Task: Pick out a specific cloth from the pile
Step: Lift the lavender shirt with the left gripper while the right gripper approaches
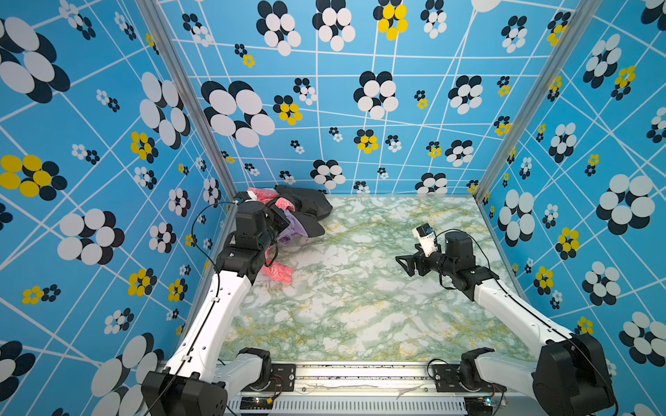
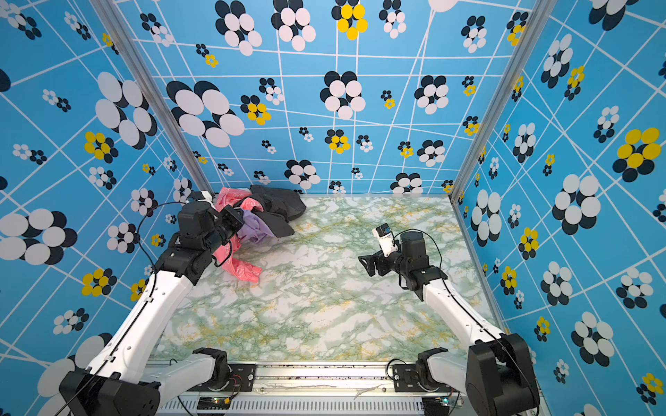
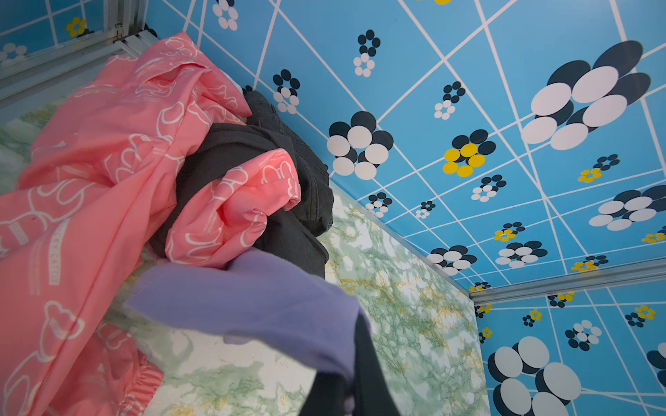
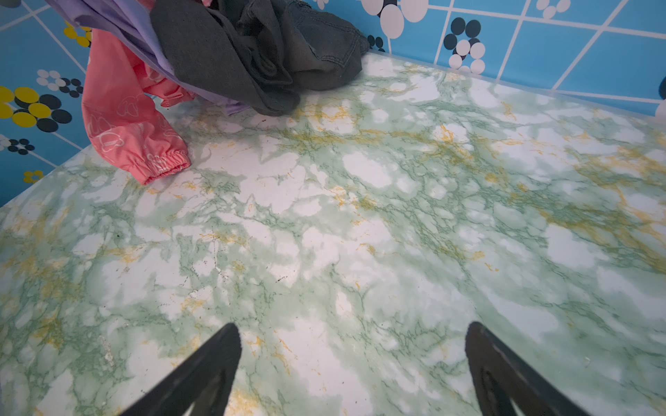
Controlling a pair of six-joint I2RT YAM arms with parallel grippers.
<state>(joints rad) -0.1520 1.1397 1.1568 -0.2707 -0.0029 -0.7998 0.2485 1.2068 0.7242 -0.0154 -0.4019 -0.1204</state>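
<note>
Far-left on the counter, your left end effector is clamping the cloth at the pile's near side, while your right end effector is waiting agape, well apart.

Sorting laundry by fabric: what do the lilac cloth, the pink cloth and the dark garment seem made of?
Lilac cloth: soft matte knit, probably jersey; drapes limply. Pink cloth: smooth woven, maybe synthetic; crisp creases. Dark garment: denim-like; heavy stitched seams.

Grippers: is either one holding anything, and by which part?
The left gripper is shut on the soft lilac cloth, pinching a bunched fold at one end; hem or sleeve cannot be told. The right gripper is open, holding nothing.
</note>
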